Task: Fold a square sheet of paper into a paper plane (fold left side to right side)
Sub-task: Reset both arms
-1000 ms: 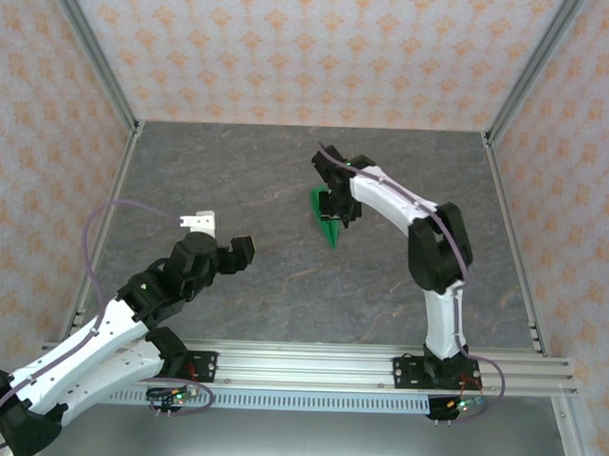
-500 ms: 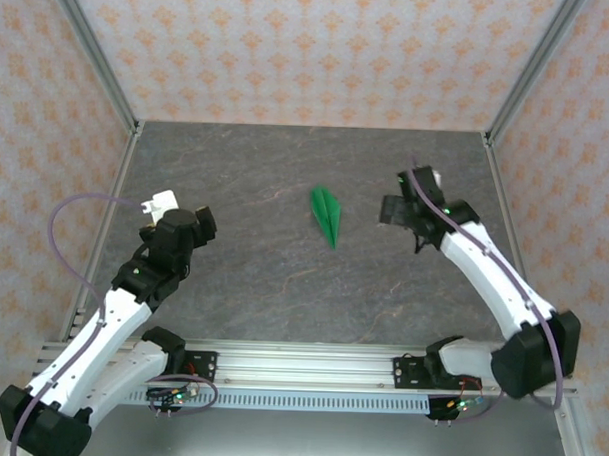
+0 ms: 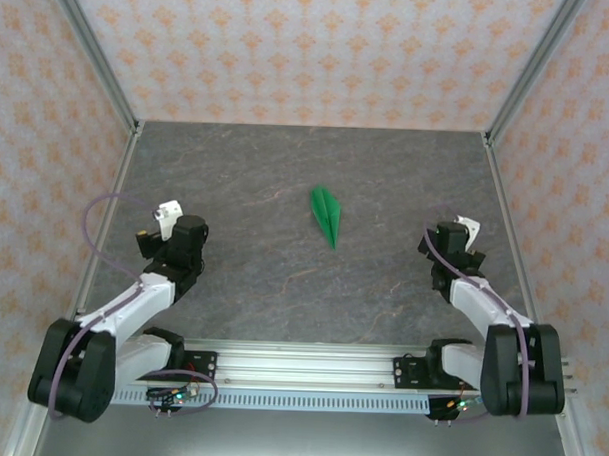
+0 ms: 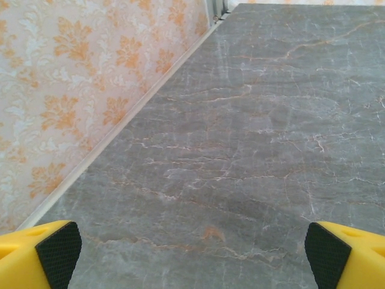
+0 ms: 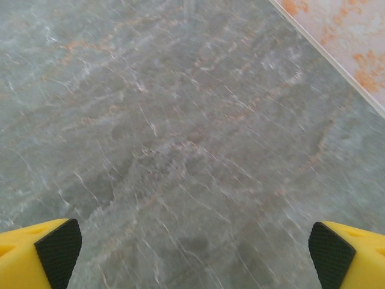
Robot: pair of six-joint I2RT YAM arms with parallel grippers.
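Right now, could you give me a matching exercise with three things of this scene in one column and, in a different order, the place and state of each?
Things:
1. paper plane
2. left pincer
3. right pincer

Place and state:
A. open, near the right edge of the table
B. lying mid-table, held by nothing
C. open, near the left edge of the table

Pairs: 1-B, 2-C, 3-A

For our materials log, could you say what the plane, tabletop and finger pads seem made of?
Paper plane: thin matte green paper, sharply creased. Tabletop: grey veined, stone-look, possibly laminate, faint sheen. Finger pads: black, finely textured, probably rubber.
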